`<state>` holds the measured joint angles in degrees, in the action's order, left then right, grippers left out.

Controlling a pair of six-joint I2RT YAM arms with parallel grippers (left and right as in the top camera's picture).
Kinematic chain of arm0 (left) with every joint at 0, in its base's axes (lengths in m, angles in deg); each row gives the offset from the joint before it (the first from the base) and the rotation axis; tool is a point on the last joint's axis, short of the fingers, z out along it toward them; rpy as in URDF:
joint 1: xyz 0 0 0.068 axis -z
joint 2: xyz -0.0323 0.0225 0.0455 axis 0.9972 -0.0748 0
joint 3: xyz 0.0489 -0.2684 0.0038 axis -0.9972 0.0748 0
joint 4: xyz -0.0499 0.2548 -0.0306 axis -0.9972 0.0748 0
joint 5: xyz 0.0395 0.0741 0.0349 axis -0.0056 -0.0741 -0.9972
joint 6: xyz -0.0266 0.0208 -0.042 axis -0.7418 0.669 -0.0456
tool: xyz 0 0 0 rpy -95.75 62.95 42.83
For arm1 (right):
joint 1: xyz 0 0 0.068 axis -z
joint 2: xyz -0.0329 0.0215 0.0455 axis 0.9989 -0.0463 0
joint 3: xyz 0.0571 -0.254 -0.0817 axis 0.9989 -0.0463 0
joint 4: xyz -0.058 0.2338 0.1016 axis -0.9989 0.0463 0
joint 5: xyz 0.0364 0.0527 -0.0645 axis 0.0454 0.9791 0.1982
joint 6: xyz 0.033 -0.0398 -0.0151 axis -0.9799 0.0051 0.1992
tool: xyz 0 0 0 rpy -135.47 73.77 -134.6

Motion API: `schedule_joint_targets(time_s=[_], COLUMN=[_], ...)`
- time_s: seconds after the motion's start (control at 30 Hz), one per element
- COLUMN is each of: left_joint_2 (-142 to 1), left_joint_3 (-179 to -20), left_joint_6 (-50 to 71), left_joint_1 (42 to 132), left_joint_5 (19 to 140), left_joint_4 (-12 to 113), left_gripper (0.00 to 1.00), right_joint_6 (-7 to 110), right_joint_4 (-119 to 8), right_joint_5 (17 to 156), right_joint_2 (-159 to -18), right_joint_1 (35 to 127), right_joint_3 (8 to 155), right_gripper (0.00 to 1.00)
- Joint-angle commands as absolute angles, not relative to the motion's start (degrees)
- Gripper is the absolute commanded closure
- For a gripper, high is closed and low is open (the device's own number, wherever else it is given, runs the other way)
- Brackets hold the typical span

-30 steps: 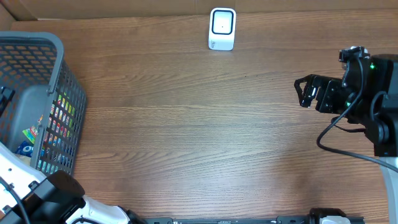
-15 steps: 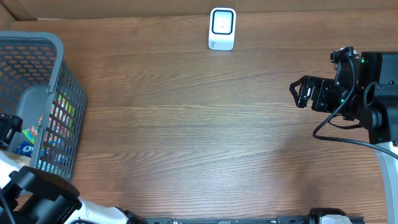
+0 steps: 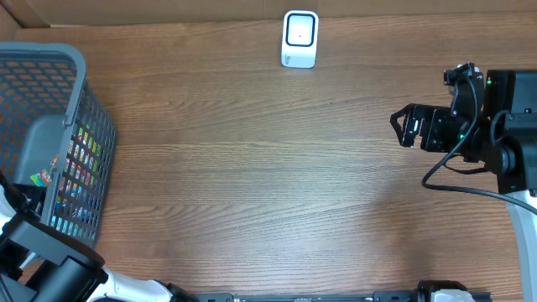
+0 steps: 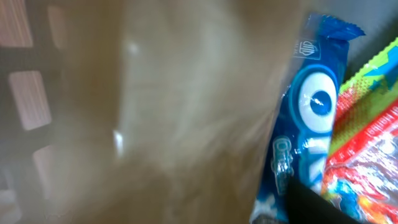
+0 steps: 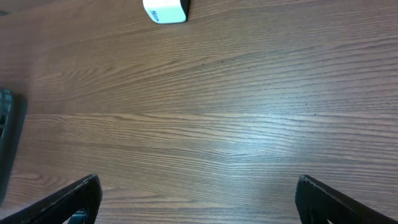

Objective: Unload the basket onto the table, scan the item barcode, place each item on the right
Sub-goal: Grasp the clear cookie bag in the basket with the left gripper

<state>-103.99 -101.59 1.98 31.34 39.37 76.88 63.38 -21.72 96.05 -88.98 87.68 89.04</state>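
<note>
A blue snack packet (image 4: 311,124) with a white oval logo lies in the grey mesh basket (image 3: 50,63), beside a red and green packet (image 4: 367,149). The left wrist view is blurred and very close to them. One dark finger (image 4: 314,205) of my left gripper rests against the blue packet's lower end; the other finger is out of view, so the jaw state does not show. In the overhead view my left arm (image 3: 46,252) reaches into the basket from the bottom left. The white scanner (image 3: 299,38) stands at the table's far edge. My right gripper (image 3: 401,126) hovers open and empty at the right.
Colourful packets (image 3: 80,164) show through the basket's mesh wall. The right wrist view shows bare wood between the open fingers, with the scanner (image 5: 165,10) at the top and the basket's edge (image 5: 5,124) at far left. A cardboard wall (image 3: 168,10) runs along the back.
My left arm has shifted down and slightly right over the basket's near corner, covering the blue packet in the overhead view. The right arm moved slightly left, then held still.
</note>
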Motion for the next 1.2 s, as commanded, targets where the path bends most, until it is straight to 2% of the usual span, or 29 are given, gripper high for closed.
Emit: schedule_joint_targets(time_s=[0.0,0.07,0.1,0.13,0.4,0.57,0.8,0.9,1.17], left_joint_2=[-103.90,-103.90,-103.90,-103.88,-103.72,-103.61,-103.50,-101.36,-94.83], left_joint_3=[-98.21,-97.64,-97.64,-97.68,-108.41,-125.42,-148.35,-152.80,-157.88], left_joint_6=[1.55,1.52,1.52,1.55,3.53,4.69,12.43,16.19,15.77], left_joint_1=[31.41,31.47,31.47,31.47,33.05,36.04,42.77,47.04,59.76], left_joint_5=[38.43,38.45,38.47,38.58,47.35,47.32,51.70,53.79,51.63], left_joint_4=[73.55,72.72,72.64,72.57,79.70,91.54,112.72,113.29,109.49], left_gripper=[0.46,0.68,0.84,0.96,0.96,0.96,0.96,0.96,0.96], right_joint_6=[64.10,64.10,64.10,64.10,64.07,64.05,64.05,64.05,63.83], right_joint_4=[-21.85,-21.78,-21.74,-21.72,-23.09,-22.85,-22.90,-22.90,-22.88], right_joint_5=[96.36,96.36,96.36,96.36,96.38,96.38,96.38,96.38,96.40], right_joint_2=[-89.44,-89.68,-89.75,-89.83,-89.83,-89.83,-89.83,-89.83,-89.83], right_joint_1=[87.84,87.84,87.84,87.84,87.84,87.84,87.84,87.84,87.84], right_joint_3=[90.59,90.59,90.59,90.59,90.59,90.59,90.59,90.59,90.59], right_gripper=[0.00,0.00,0.00,0.00,0.00,0.00,0.00,0.00,0.00])
